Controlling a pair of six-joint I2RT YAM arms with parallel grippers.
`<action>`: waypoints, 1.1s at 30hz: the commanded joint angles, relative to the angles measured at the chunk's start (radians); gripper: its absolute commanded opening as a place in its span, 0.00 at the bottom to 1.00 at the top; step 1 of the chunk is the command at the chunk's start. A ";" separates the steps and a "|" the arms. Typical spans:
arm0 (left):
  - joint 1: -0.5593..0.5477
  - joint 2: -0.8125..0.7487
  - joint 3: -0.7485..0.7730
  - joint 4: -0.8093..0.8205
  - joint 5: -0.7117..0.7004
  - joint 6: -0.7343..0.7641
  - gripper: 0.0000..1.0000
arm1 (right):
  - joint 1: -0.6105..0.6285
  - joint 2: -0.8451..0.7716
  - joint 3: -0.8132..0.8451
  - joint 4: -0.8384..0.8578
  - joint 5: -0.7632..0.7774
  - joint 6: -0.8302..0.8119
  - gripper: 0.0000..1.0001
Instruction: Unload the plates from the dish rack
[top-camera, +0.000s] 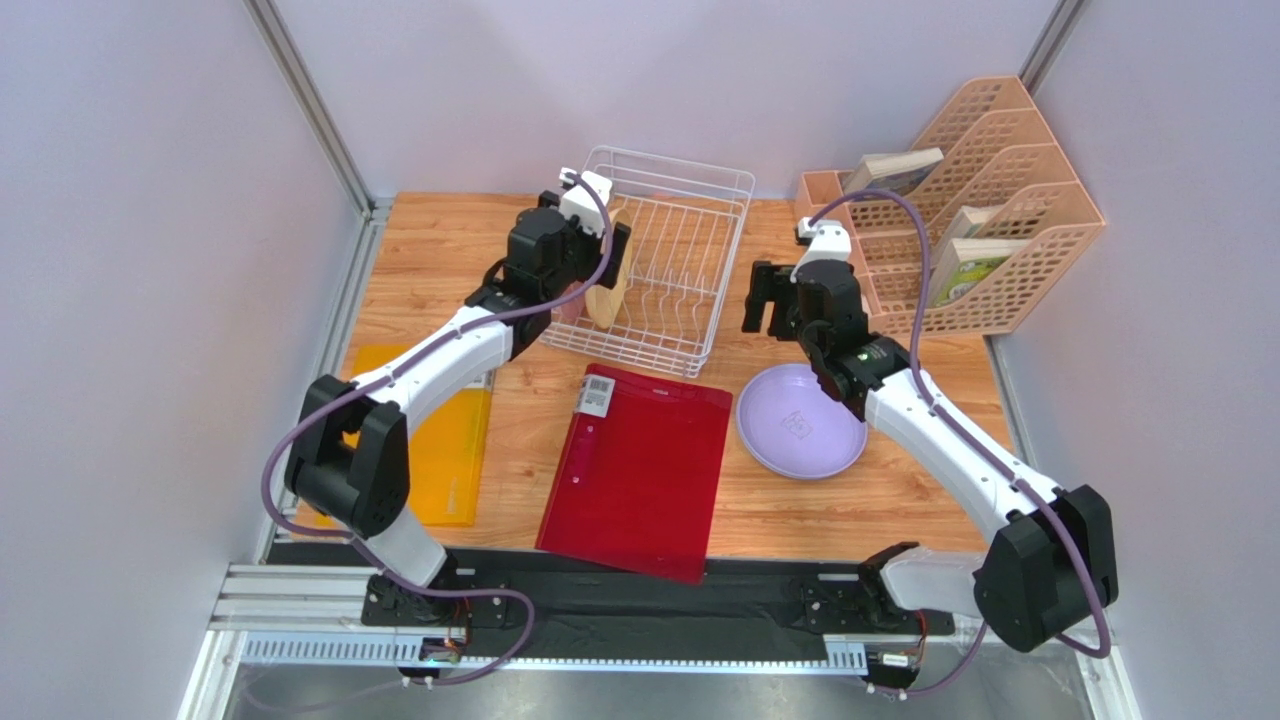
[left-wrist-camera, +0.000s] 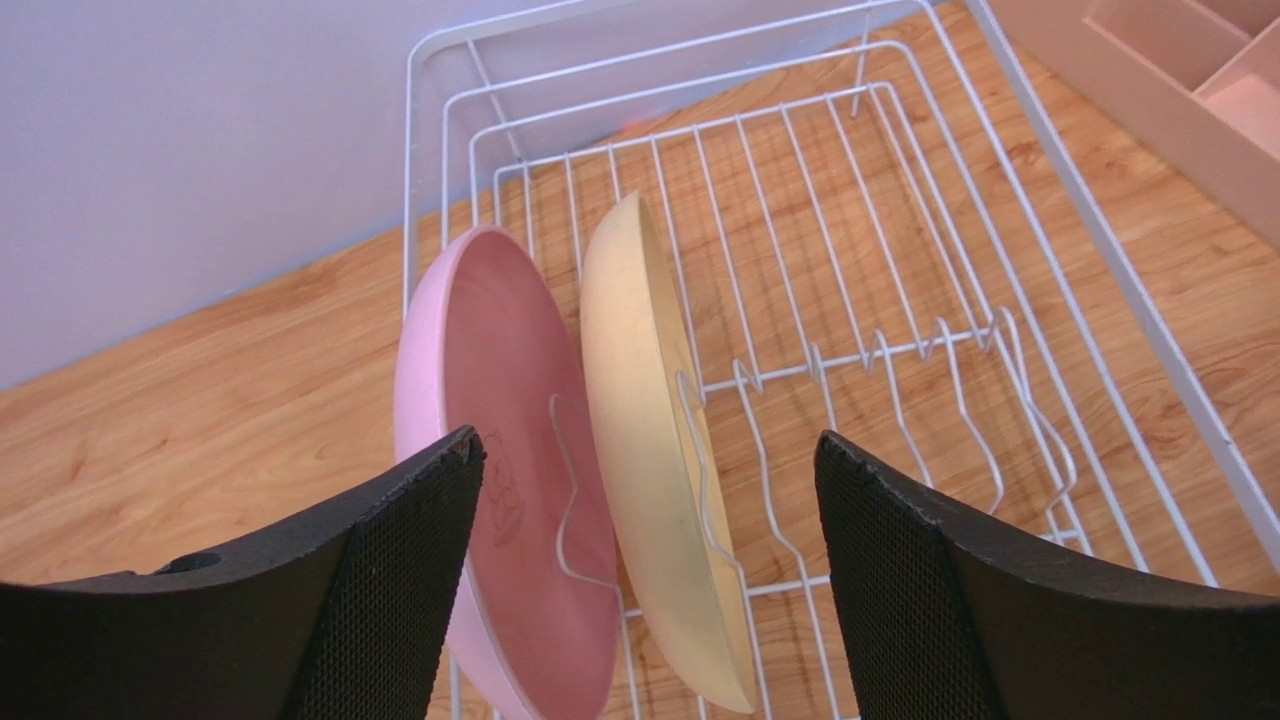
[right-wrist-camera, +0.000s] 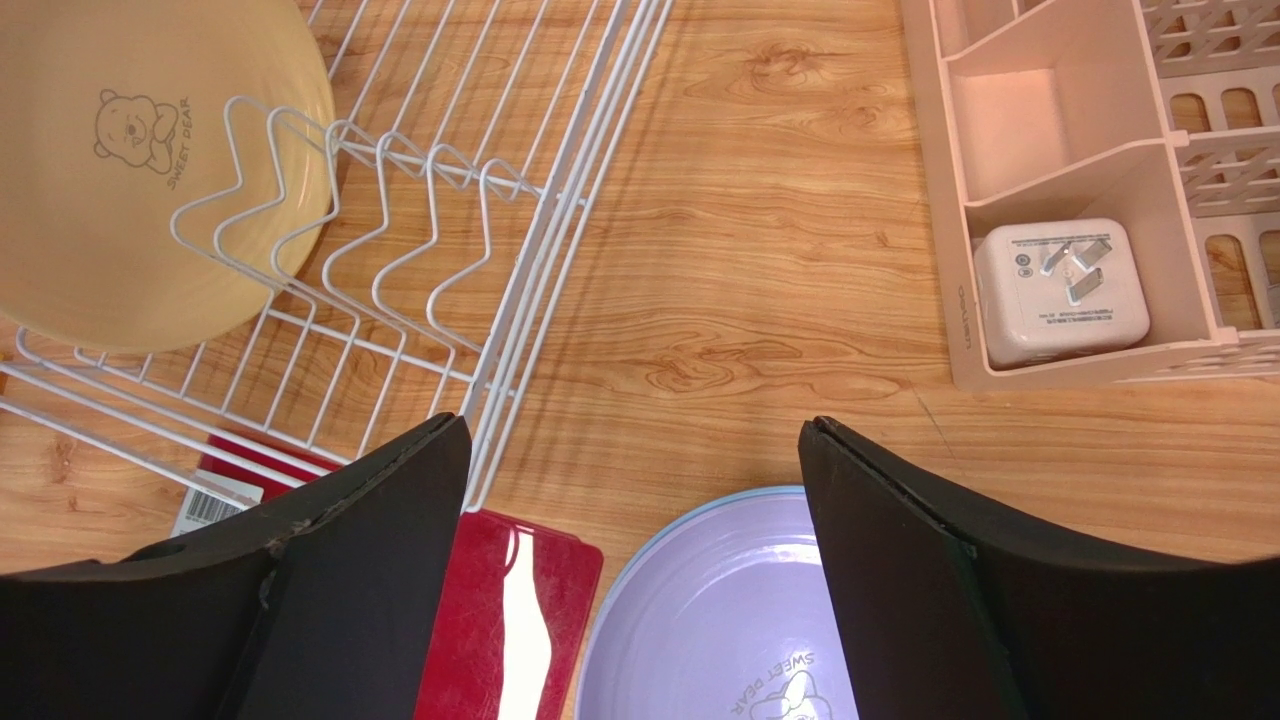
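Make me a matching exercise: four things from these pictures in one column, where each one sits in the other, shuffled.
Things: 1 pink plate; 2 tan-yellow plate; 3 lilac plate; 4 white charger.
Places: A flat on the table; B in the peach organizer; C on edge in the dish rack, nearest its side wall; D on edge in the rack, next to the empty prongs.
Pairs: 1-C; 2-D; 3-A; 4-B.

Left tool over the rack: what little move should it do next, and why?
Probably lower the open left tool around the round tan-yellow matte plate; its upright rim lines up with the gap, beside the round pink matte plate in the white wire dish rack.
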 joint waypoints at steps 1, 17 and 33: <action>-0.005 0.036 0.037 -0.004 -0.045 0.015 0.85 | 0.004 0.005 0.016 0.024 0.016 0.012 0.86; -0.109 0.113 -0.009 0.134 -0.334 0.126 0.24 | 0.000 0.030 0.018 0.001 0.025 0.032 0.86; -0.168 0.143 0.063 0.228 -0.572 0.216 0.00 | 0.000 0.004 0.022 -0.024 0.054 0.041 0.86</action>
